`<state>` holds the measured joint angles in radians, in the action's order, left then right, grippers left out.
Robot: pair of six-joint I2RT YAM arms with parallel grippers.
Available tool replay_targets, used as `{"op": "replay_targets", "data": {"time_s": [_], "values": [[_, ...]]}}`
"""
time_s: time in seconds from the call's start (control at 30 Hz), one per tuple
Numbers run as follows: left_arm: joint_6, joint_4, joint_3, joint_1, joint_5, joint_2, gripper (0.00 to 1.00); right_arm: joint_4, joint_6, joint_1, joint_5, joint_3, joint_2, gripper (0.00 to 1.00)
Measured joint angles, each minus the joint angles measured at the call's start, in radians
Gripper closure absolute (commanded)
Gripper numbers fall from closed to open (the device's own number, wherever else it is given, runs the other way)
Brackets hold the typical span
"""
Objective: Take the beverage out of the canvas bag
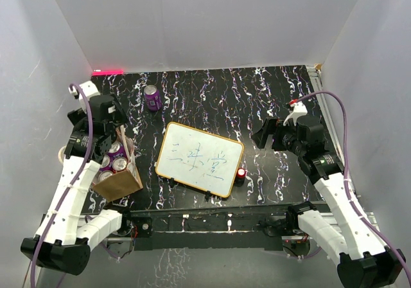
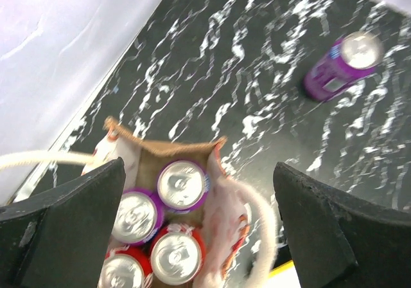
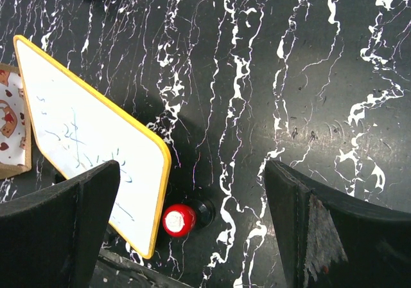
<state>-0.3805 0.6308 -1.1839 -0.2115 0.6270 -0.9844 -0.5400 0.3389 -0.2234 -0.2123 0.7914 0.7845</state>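
The tan canvas bag stands at the table's near left with cream loop handles. Inside stand several cans: two purple and two red, tops up. My left gripper is open and empty, hovering just above the bag's mouth, its fingers spread wider than the cans; it also shows in the top view. One purple can stands on the table farther back and shows in the left wrist view. My right gripper is open and empty above the table at the right.
A white board with a yellow wood frame lies at the table's middle and shows in the right wrist view. A small red-capped black bottle stands by its right corner. White walls enclose the table.
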Motion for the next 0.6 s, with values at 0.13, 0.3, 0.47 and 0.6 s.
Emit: {"op": "replay_targets", "data": {"time_s": [0.13, 0.3, 0.47, 0.6], "values": [[-0.067, 0.095, 0.052, 0.000, 0.074, 0.031, 0.03, 0.000, 0.000, -0.010, 0.000, -0.001, 0.002, 0.02], [-0.155, 0.213, 0.066, 0.000, 0.151, 0.110, 0.03, 0.000, 0.000, -0.017, 0.000, -0.001, 0.008, 0.02], [-0.248, 0.306, 0.095, 0.000, 0.129, 0.165, 0.03, 0.001, 0.000, -0.019, 0.000, -0.001, 0.010, 0.02], [-0.299, 0.375, 0.122, 0.000, 0.051, 0.179, 0.07, 0.000, 0.000, -0.019, 0.000, -0.001, 0.016, 0.02]]}}
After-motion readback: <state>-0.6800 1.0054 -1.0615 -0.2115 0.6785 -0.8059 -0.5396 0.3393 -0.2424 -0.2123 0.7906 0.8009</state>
